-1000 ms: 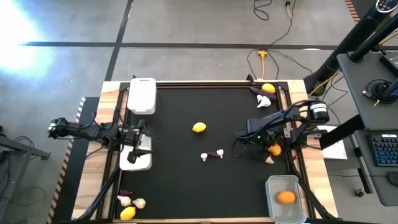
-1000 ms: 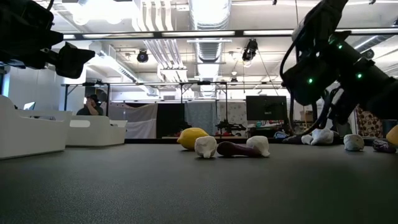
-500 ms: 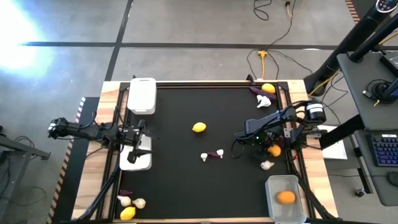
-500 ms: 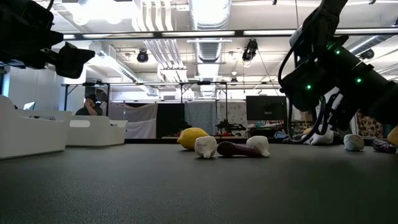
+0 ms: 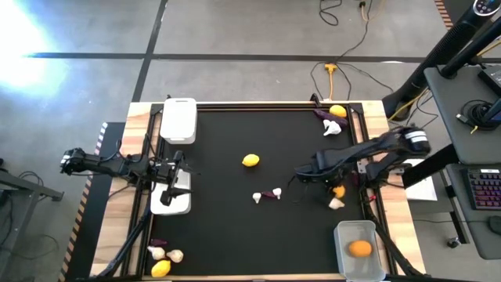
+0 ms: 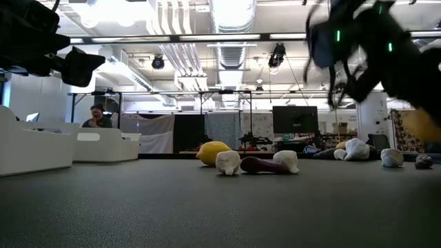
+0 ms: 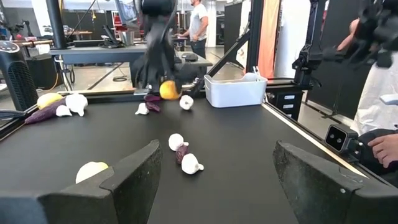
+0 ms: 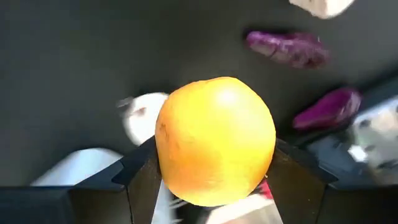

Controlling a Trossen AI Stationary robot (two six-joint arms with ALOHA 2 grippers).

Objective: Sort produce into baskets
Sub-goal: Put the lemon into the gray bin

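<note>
Near the table's right edge, right gripper (image 8: 214,180) pinching an orange fruit (image 8: 215,140), lifted above a garlic bulb (image 5: 336,204). Over a white basket (image 5: 170,201) at left, left gripper (image 7: 214,171) spread wide, empty.

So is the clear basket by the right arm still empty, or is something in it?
Not empty. The clear basket at the table's near right corner holds one orange fruit; the high view shows nothing else inside it.
</note>
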